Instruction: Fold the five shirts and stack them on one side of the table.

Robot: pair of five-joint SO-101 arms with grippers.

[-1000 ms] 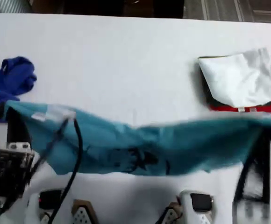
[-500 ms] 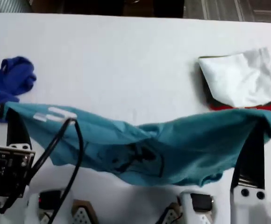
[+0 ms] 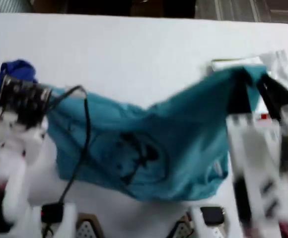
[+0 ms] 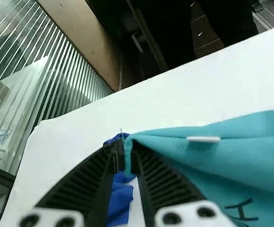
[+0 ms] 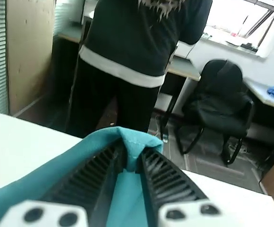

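A teal shirt (image 3: pixel 149 144) with a dark print hangs stretched between my two arms above the table (image 3: pixel 134 54). My left gripper (image 4: pixel 126 153) is shut on one corner of the teal shirt (image 4: pixel 231 156), close to a crumpled blue shirt (image 3: pixel 16 69) at the table's left. My right gripper (image 5: pixel 133 158) is shut on the other corner of the teal shirt (image 5: pixel 56 182); in the high view this gripper (image 3: pixel 251 79) is over the stack at the right. That stack is a folded white shirt (image 3: pixel 283 62) on a red one (image 3: pixel 263 117), mostly hidden by the arm.
Both arm bases (image 3: pixel 208 218) stand at the table's near edge, and a black cable (image 3: pixel 84 129) loops over the teal shirt. A person in dark clothes (image 5: pixel 137 42) stands beyond the far edge, beside a black chair (image 5: pixel 217 113).
Both arms have carried the teal shirt away from the near edge toward the far side. The right end has swung up over the white and red stack, and the shirt hangs lower and narrower.
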